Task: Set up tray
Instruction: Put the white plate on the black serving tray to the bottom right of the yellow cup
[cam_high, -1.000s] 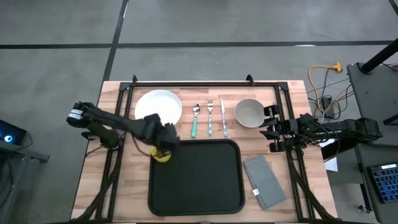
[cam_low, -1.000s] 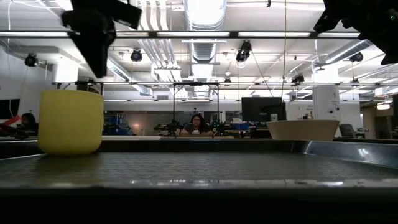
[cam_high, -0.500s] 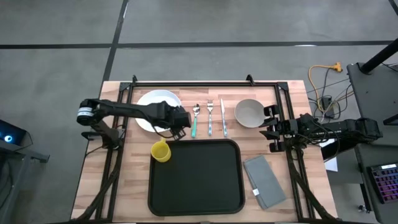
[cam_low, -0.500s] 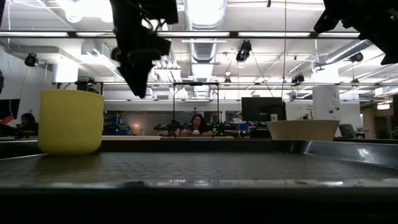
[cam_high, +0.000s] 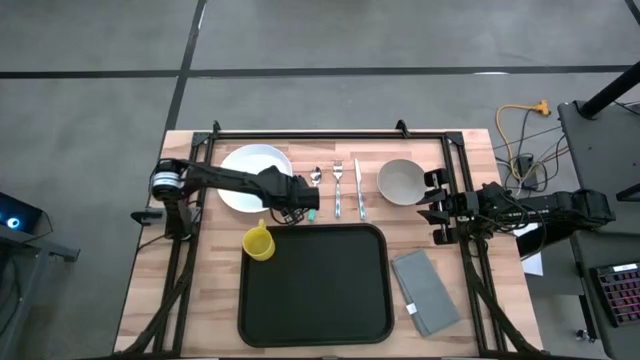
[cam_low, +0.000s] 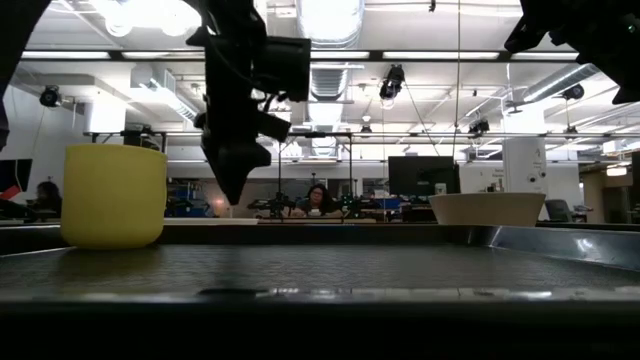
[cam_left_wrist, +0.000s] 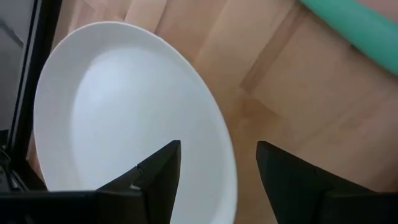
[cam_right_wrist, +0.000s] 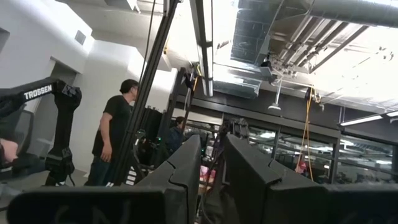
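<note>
High view shows the left hand (cam_high: 307, 196), fingers parted and empty, over the plate (cam_high: 247, 172) edge, tray (cam_high: 314, 286) just below-right of it.

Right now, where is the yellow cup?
In the high view, the yellow cup stands on the black tray, in its far-left corner, just near of the white plate.

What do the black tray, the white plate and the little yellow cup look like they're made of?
The tray looks like matte black plastic, with a fine textured surface in the low view. The plate is smooth, glossy white, so ceramic or melamine; I cannot tell which. The yellow cup looks like opaque matte plastic, evenly coloured.
</note>
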